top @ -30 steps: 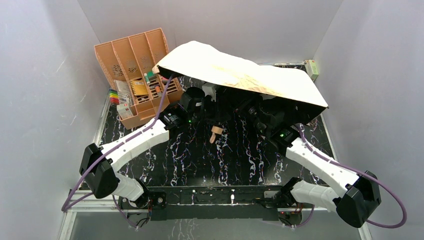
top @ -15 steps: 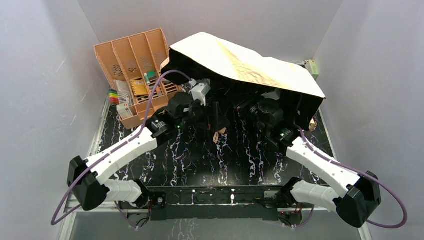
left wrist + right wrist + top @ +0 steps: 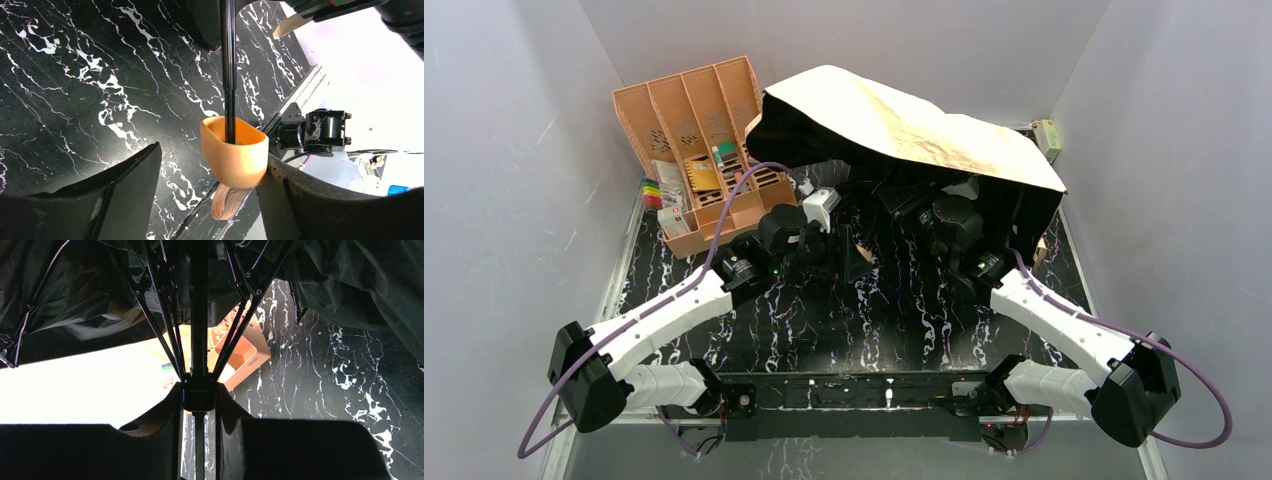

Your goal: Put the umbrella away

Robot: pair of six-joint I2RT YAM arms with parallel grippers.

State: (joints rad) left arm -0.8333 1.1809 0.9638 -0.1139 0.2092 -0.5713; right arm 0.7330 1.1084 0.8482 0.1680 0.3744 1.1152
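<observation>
Jaws of my right gripper point(image 3: 198, 402) are clamped on the runner point(image 3: 198, 392) of the umbrella point(image 3: 904, 120). Jaws of my left gripper point(image 3: 210, 156) stand apart around its handle point(image 3: 235, 155). The umbrella hangs open and tilted above the tabletop point(image 3: 854, 320), beside the organizer point(image 3: 689, 110). Likely faults: the runner slipping, or the umbrella sweeping the organizer.

The umbrella point(image 3: 894, 120) canopy is narrower and more humped than a second ago, and the left gripper point(image 3: 846, 248) now sits nearer the bases, outside it.

Peach-beige umbrella point(image 3: 894, 115), white-veined black table point(image 3: 854, 312)
</observation>
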